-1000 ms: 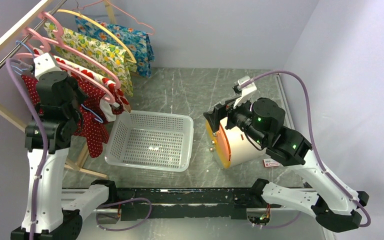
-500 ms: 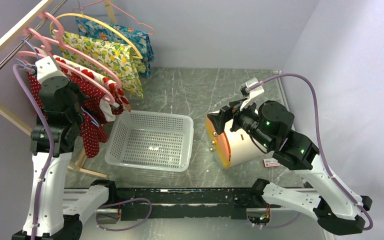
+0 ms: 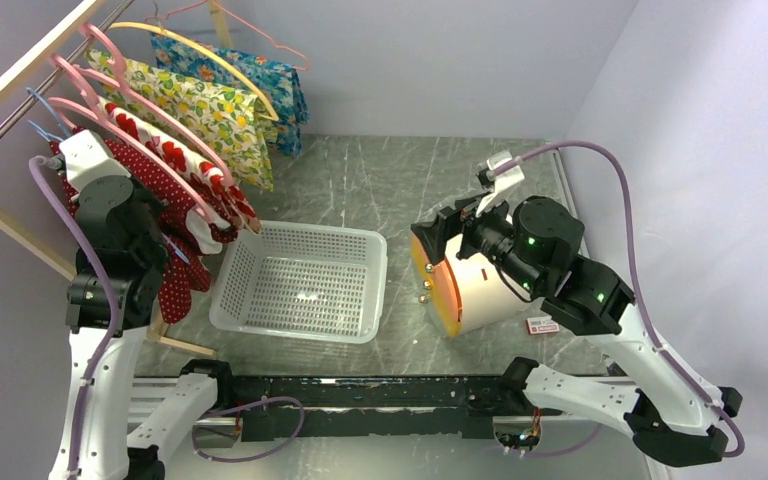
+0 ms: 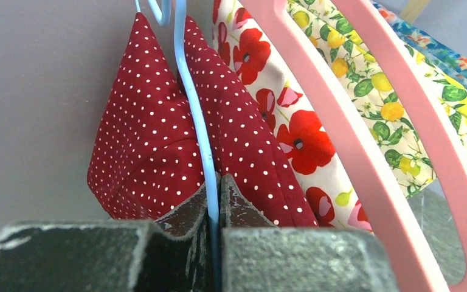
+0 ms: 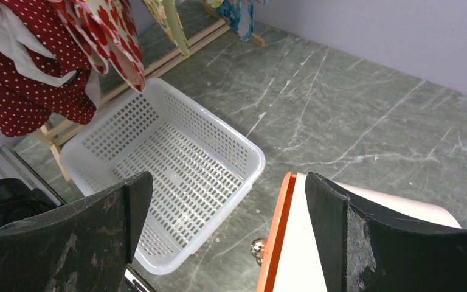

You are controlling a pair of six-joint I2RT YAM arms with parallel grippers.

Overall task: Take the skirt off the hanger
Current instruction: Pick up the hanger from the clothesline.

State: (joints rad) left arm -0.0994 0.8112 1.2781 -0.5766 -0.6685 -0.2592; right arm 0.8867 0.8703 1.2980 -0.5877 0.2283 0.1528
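A dark red skirt with white dots [image 3: 172, 262] hangs on a thin light-blue wire hanger [image 4: 190, 109] at the near end of the clothes rail. It also shows in the left wrist view [image 4: 140, 146] and the right wrist view [image 5: 18, 85]. My left gripper [image 4: 216, 185] is shut on the blue hanger's wire, with the skirt's cloth on both sides of the jaws. In the top view the left gripper [image 3: 165, 235] is mostly hidden by my arm. My right gripper [image 3: 438, 235] is open and empty above the table, right of the basket.
A white plastic basket [image 3: 360, 290] stands on the grey table below the rail. A white box with an orange face [image 3: 460, 295] lies under my right arm. Pink hangers [image 3: 145, 115] carry a poppy-print garment [image 4: 280, 121] and a blue floral one [image 3: 265, 75]; a yellow hanger carries a lemon-print one.
My left arm has drawn back toward the near left, and the red skirt and neighbouring hangers swung with it. My right gripper shifted slightly and stays open.
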